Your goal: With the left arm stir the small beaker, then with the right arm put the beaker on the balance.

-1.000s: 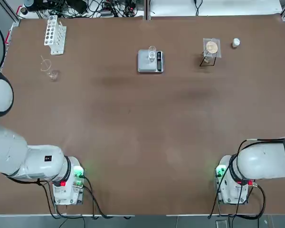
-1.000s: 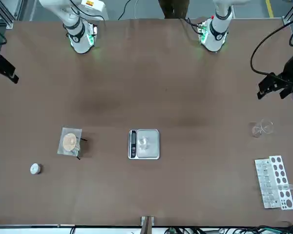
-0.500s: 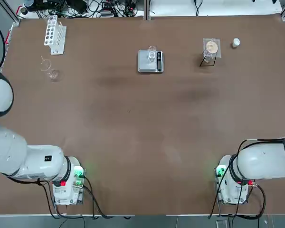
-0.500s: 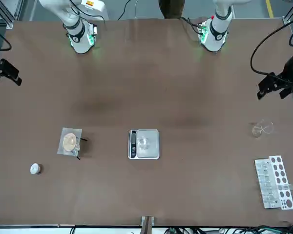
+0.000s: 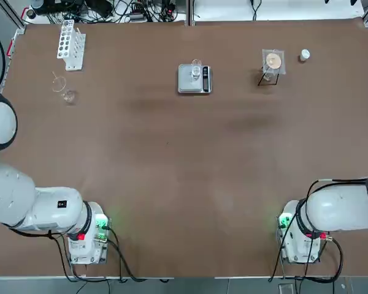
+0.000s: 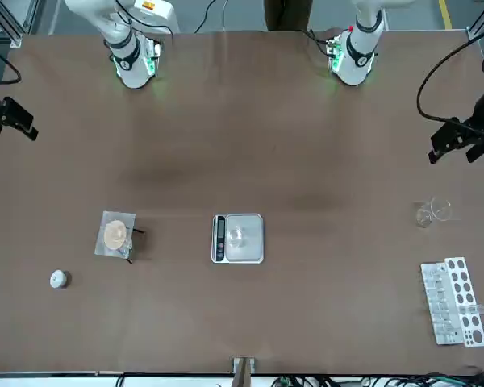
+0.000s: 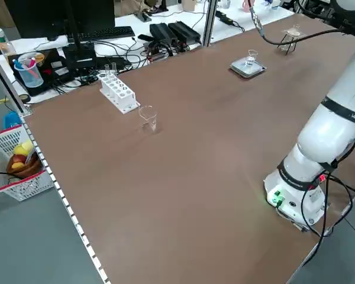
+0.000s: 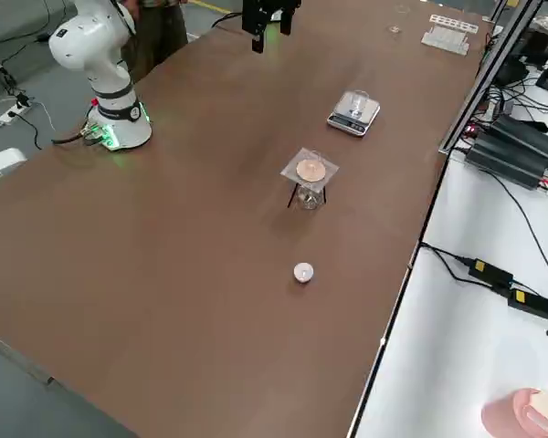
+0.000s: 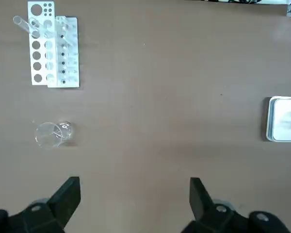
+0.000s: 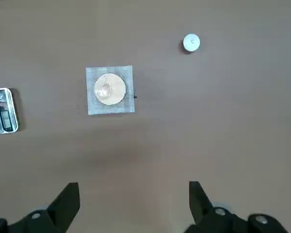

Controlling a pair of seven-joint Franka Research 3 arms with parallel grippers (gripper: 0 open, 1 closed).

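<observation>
1. the small beaker (image 6: 237, 236) stands on the square pan of the balance (image 6: 238, 239), which sits near the middle of the table's far side from the robot's bases; in the top view the small beaker (image 5: 196, 70) shows over the balance (image 5: 194, 79), beside its dark control strip.
2. the left gripper (image 9: 134, 194) hangs high over the table with its two fingers spread wide and nothing between them; brown table (image 9: 174, 121) shows in the gap.
3. in the front view the left gripper (image 6: 460, 143) is at the picture's right edge, well apart from the balance, above a larger glass vessel (image 6: 431, 213) that stands on the table.
4. that glass vessel (image 9: 52, 134) is near a white test-tube rack (image 9: 53, 51); the two are apart, not touching.
5. the right gripper (image 10: 134, 196) also hangs high with its fingers far apart and empty.
6. in the front view the right gripper (image 6: 8, 118) is at the picture's left edge, well apart from the balance.
7. under the right wrist camera lie a square mesh on a small stand with a round tan disc (image 10: 109, 90) on it, and a small white round cap (image 10: 191, 42) apart from it.
8. the left arm (image 5: 24, 205) and the right arm (image 5: 337, 208) rise from their bases at the near edge, green lights lit at each base.
9. cables and power bricks (image 8: 516, 137) lie on the white bench beyond the table.
</observation>
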